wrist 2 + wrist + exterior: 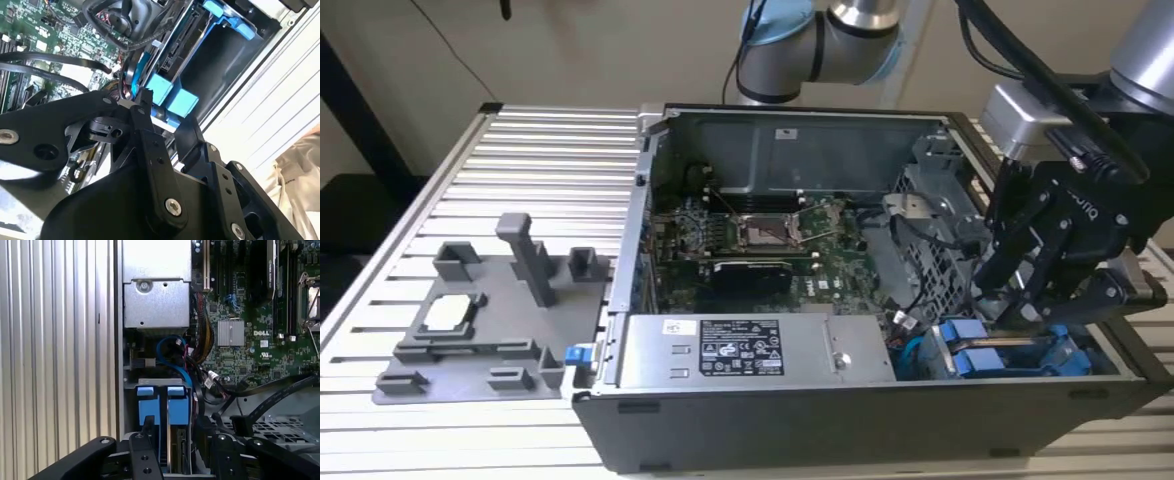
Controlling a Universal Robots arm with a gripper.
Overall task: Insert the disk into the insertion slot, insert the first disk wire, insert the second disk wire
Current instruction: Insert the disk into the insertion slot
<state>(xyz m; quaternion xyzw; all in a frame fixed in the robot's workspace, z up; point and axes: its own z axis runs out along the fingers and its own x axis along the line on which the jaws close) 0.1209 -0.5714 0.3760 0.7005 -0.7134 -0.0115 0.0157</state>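
An open computer case (pixel 627 300) lies on the slatted table. In its front corner at the exterior view's right, two blue carriers stand side by side in the drive bay (pixel 1067 365). The disk (pixel 178 410) (pixel 183 103) (pixel 983 362) is the one with a grey metal edge showing; it sits down in its slot beside the other blue carrier (pixel 146 407). My gripper (pixel 182 422) (pixel 165 112) (pixel 1027 315) hovers just over the bay, open, its black fingers (pixel 148 424) straddling the disk's blue top without pinching it. A blue cable (pixel 172 347) curves down toward the bay.
A silver power supply (pixel 734 350) fills the case's front, beside the bay. The motherboard (pixel 761 240) and loose black cables (pixel 45 65) lie behind it. A grey fixture plate (pixel 480 320) stands on the table at the exterior view's left. The case wall (pixel 1134 360) is close to my gripper.
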